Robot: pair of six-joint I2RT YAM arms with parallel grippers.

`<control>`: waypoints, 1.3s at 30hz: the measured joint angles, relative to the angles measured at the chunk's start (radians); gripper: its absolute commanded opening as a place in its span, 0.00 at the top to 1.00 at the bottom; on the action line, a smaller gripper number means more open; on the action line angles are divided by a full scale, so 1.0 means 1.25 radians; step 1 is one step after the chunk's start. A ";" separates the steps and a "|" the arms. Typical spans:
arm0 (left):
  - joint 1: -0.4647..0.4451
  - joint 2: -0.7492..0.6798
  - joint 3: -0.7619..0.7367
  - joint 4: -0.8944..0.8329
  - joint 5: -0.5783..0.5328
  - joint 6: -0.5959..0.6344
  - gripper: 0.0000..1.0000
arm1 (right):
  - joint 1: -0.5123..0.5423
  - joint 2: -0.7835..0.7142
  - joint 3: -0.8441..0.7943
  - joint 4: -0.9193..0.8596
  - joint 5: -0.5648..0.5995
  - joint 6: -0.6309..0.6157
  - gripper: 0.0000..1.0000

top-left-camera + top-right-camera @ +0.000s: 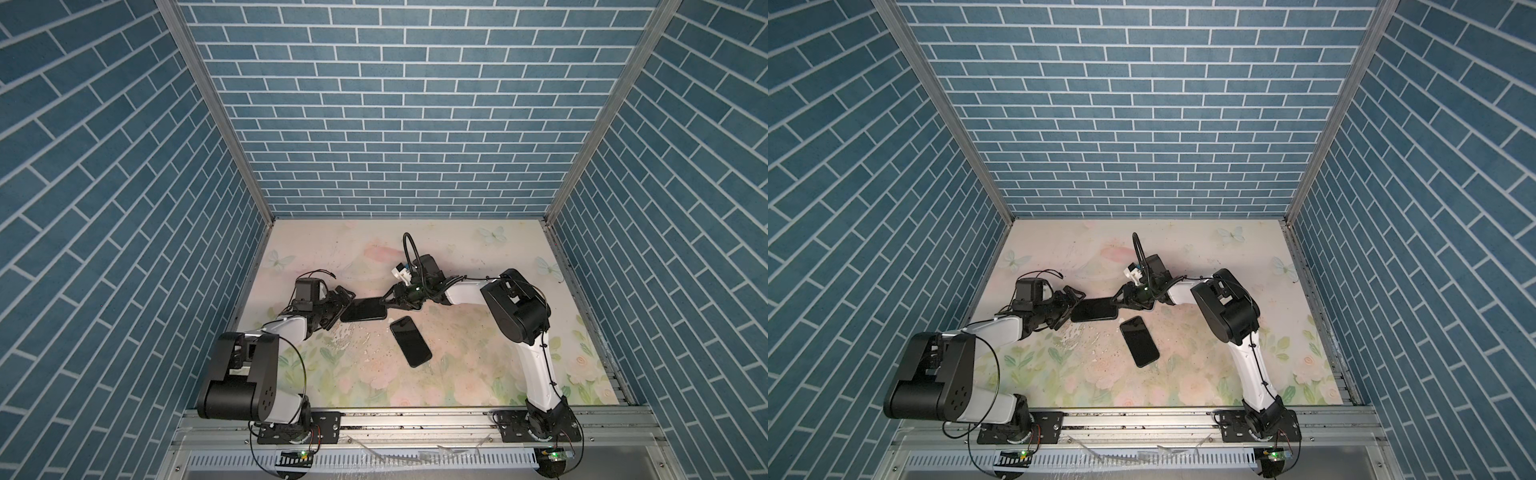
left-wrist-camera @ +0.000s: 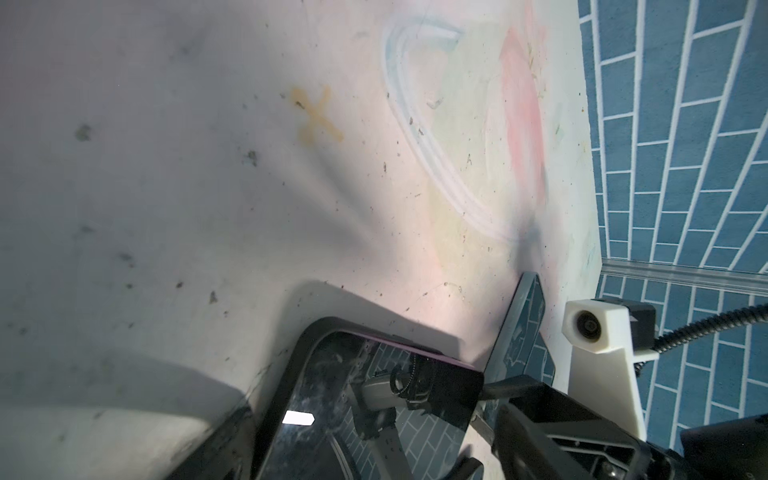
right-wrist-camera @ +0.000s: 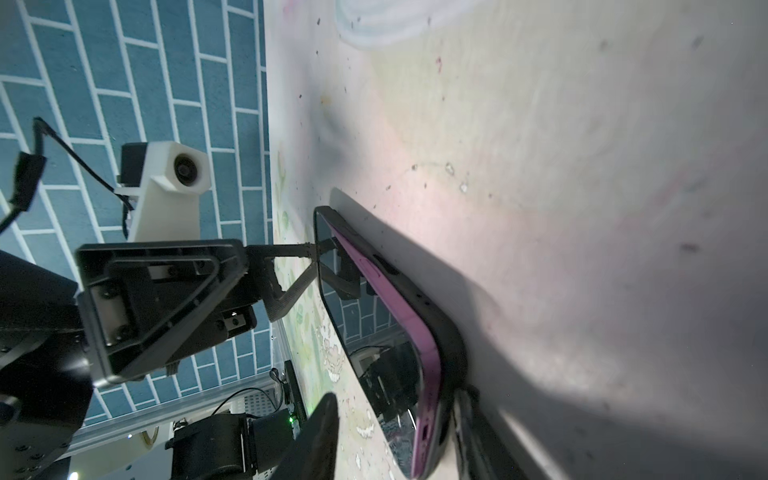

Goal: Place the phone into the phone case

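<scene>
The phone (image 3: 374,324) rests in the black phone case (image 3: 451,345) on the counter (image 1: 457,257), its purple edge showing above the rim. The right jaws, half open, straddle one end without clamping. The left jaws gape wide around the other end.

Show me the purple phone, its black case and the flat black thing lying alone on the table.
purple phone (image 3: 374,332): right wrist view, on the screen glass.
black case (image 3: 453,349): right wrist view, on its side rim.
flat black thing (image 1: 410,341): in a top view, middle of its face.
</scene>
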 measured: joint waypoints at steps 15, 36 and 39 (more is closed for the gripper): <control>-0.001 -0.001 -0.009 0.013 0.016 -0.002 0.09 | -0.002 -0.045 -0.009 0.185 -0.024 0.048 0.69; -0.001 -0.006 -0.016 0.022 0.018 -0.002 0.10 | 0.001 -0.041 -0.008 -0.041 0.080 0.002 0.77; -0.002 -0.007 -0.016 0.019 0.022 -0.003 0.12 | 0.004 -0.034 -0.008 -0.082 0.089 -0.012 0.76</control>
